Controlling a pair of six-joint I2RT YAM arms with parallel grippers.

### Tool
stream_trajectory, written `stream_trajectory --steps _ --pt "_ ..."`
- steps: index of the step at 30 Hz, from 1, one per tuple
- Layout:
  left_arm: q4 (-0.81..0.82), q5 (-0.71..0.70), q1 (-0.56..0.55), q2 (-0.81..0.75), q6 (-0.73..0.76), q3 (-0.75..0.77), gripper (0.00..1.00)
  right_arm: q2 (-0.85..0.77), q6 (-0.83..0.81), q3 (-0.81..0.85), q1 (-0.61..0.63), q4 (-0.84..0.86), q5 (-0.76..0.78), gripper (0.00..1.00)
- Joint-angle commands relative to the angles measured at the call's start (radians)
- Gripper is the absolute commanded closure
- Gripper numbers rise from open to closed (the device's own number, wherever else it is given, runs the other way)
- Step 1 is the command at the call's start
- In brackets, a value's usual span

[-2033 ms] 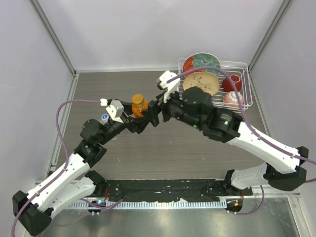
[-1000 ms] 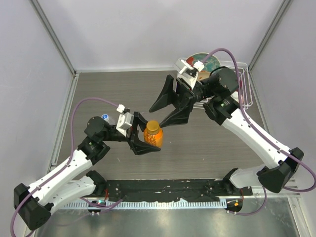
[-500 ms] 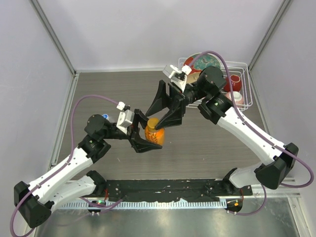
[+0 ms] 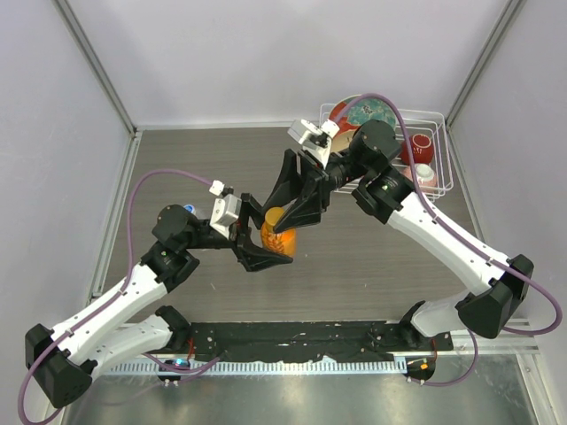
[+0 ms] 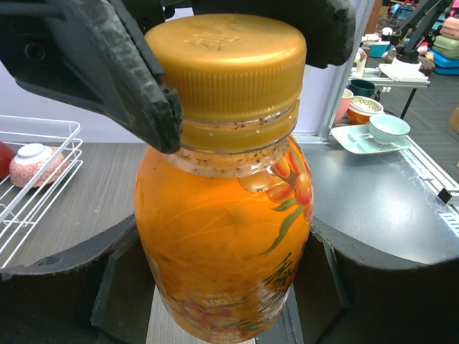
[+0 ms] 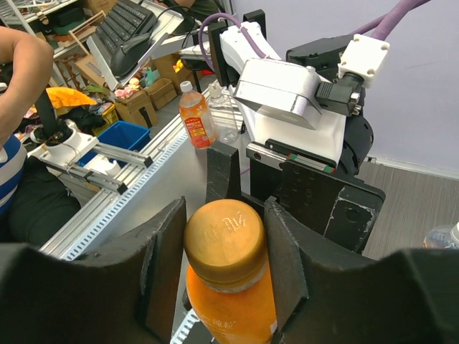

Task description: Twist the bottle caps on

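Evidently the orange bottle (image 5: 222, 236) is clasped by the left gripper (image 4: 266, 248). Its amber cap (image 6: 224, 233) is closely flanked by the right gripper (image 6: 226, 209), though clamping cannot be confirmed. Tightening is called for next.

The worktop (image 4: 221, 150) is a dark, grey-brown board with a wood grain running from side to side. A white wire rack (image 4: 443, 150) sits directly on it in the far right corner, close against the back and right edges. Well to the left of the rack and nearer the front, a clear bottle (image 4: 188, 211) stands upright, showing from above only its blue-capped top; the rest of it is hidden. A black rail (image 4: 292, 341) runs along the near edge, the side opposite the rack, and spans most of the width. In the left wrist view the same grained board reaches up to the rack's wire side.
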Motion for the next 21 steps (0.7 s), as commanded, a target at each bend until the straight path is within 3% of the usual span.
stream_trajectory --steps 1,9,13,16,21 --pt "0.061 -0.032 -0.006 -0.010 -0.011 0.031 1.00 -0.013 -0.014 0.020 0.007 0.006 0.007 0.51" --pt "0.060 -0.089 -0.001 -0.020 -0.010 0.024 1.00 -0.011 -0.100 0.038 0.007 -0.107 0.037 0.76" --pt "0.061 -0.141 0.007 -0.030 0.003 0.018 1.00 -0.016 -0.241 0.060 0.006 -0.346 0.097 0.87" --pt "0.064 -0.195 0.016 -0.036 0.019 0.020 1.00 -0.013 -0.440 0.101 0.007 -0.616 0.221 0.91" --pt "0.061 -0.302 0.030 -0.051 0.061 0.018 1.00 -0.002 -0.543 0.119 0.015 -0.799 0.490 0.96"
